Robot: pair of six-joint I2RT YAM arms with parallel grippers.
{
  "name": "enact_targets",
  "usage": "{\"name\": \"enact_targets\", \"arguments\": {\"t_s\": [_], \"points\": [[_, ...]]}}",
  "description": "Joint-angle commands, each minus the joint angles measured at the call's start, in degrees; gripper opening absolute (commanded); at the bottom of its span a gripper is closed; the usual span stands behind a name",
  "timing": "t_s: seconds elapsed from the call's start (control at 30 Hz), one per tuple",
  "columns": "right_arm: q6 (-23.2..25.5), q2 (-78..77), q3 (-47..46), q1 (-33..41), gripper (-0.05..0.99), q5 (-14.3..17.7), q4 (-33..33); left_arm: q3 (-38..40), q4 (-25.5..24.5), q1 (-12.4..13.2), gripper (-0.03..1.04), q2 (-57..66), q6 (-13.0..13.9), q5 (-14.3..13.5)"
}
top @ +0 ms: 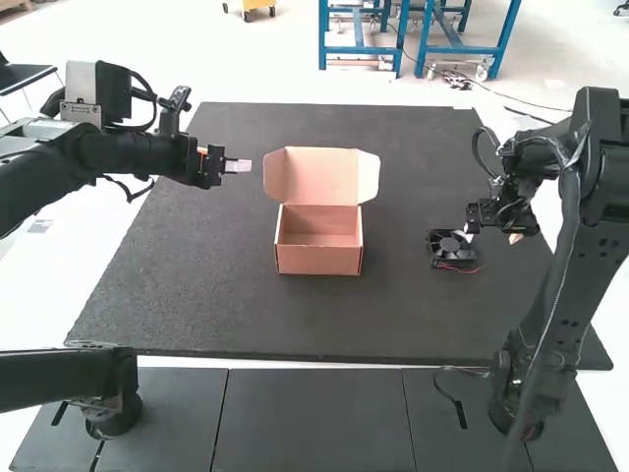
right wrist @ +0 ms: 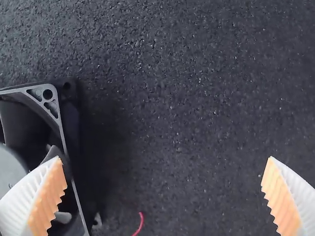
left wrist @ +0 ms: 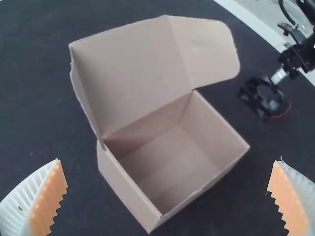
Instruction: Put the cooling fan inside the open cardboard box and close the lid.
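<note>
The cardboard box (top: 318,239) stands open near the middle of the black mat, its lid (top: 319,175) upright at the back; the inside (left wrist: 170,169) is bare. A black square cooling fan (top: 453,246) with a red wire lies flat on the mat to the box's right. My right gripper (top: 494,232) hangs open just over the fan's right edge, one pad (right wrist: 47,196) above the fan frame (right wrist: 44,118). My left gripper (top: 236,166) is open in the air to the left of the lid, apart from the box.
The black mat (top: 177,265) covers the table, with free room on the left and in front of the box. The right arm's base (top: 531,393) stands at the front right corner.
</note>
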Motion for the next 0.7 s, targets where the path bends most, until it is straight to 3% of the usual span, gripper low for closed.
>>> {"name": "enact_targets", "arguments": {"t_s": [0.0,0.3,0.67], "points": [[-0.3,0.7,2.1,0.1,0.9,-1.1,-1.0,-0.3,-0.2,-0.3,0.97,-1.5,-0.2,1.3],[-0.4,0.9,2.5,2.1,0.9,-2.9,-4.0,-1.5,-1.2,-0.3,0.97,-1.5,0.0,1.9],[-0.1,2.7,2.9,2.5,0.9,-2.3,-5.0,-1.2,-1.4,-0.3,0.96,-1.5,0.3,1.9]]}}
